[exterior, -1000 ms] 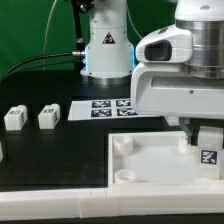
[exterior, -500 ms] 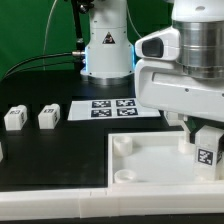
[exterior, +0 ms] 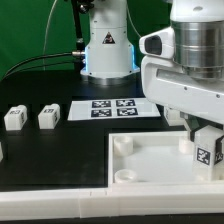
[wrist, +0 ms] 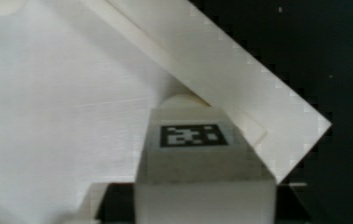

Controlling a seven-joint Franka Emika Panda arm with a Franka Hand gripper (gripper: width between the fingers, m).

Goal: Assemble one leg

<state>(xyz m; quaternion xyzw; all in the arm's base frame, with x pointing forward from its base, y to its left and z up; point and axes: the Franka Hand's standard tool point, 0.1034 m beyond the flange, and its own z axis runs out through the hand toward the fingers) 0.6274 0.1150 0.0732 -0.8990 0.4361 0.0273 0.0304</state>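
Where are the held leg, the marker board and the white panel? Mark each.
the leg (exterior: 208,152), exterior view, on its tag face.
the marker board (exterior: 112,107), exterior view, centre tags.
the white panel (exterior: 150,170), exterior view, bare flat top.

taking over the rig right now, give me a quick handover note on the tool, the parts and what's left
Tool: shut on the leg, held upright over the near corner, at the exterior view's right, of the large white panel. The wrist view shows the leg with its marker tag facing the camera, above the panel's corner.
Other parts: two loose legs stand on the black table at the exterior view's left. The marker board lies behind the panel.
Done: one leg picked up and brought to the panel corner.
Left: whether it is seated in the corner socket cannot be told; seat it, then release.
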